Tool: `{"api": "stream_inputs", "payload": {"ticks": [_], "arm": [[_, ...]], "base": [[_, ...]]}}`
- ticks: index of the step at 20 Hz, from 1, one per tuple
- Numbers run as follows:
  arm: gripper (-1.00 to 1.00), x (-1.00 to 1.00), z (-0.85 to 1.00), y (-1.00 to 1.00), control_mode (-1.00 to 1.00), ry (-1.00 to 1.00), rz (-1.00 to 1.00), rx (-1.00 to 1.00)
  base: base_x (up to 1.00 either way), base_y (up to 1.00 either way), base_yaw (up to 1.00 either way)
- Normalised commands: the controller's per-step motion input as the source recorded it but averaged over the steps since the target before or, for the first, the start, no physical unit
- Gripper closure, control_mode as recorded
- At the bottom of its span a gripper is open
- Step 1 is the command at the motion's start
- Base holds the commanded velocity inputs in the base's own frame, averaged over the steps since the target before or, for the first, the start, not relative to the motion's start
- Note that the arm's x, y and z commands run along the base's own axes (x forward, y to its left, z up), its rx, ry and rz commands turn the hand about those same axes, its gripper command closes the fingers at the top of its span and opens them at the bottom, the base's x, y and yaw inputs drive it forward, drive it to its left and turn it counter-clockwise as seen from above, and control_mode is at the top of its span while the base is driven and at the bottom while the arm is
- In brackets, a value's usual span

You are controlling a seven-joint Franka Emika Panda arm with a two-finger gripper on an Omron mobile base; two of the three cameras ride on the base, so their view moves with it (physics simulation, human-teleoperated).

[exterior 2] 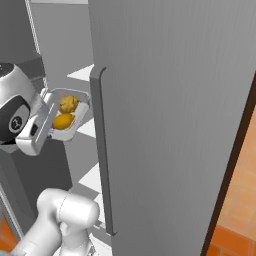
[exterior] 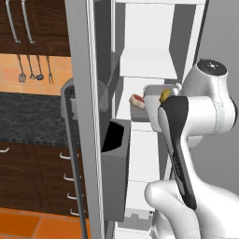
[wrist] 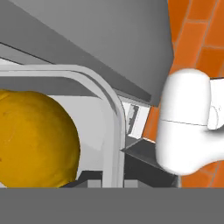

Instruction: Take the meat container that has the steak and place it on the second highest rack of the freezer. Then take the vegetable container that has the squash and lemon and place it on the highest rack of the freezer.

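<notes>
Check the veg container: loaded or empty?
Loaded. The vegetable container holds the squash and the lemon, side by side inside its rim; the lemon bulks large in the hand view.

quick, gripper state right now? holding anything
Gripper: closed on the rim of the vegetable container, which holds the squash and the lemon, lifted in front of the freezer shelves.

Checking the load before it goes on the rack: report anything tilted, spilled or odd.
Nothing has spilled. The vegetable container hangs in the air at the gripper, in front of the open freezer, with squash and lemon inside. The steak sits on a shelf behind.
</notes>
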Motion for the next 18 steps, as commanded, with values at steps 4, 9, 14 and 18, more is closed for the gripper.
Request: {"api": "stream_inputs", "payload": {"ticks": [4,9,14,18], "arm": [[1.0,0.28,0.62,0.0,-1.0,-0.22,-0.13,0.0],[1.0,0.39,0.38,0.0,-1.0,-0.21,-0.02,0.0],[1.0,0.69,0.17,0.0,-1.0,-0.11,-0.02,0.0],[1.0,1.0,0.15,-0.01,-1.0,0.0,-0.06,0.01]], "base": [[0.0,0.0,0.0],[0.0,0.0,0.0],[0.0,0.0,0.0],[0.0,0.0,0.0]]}}
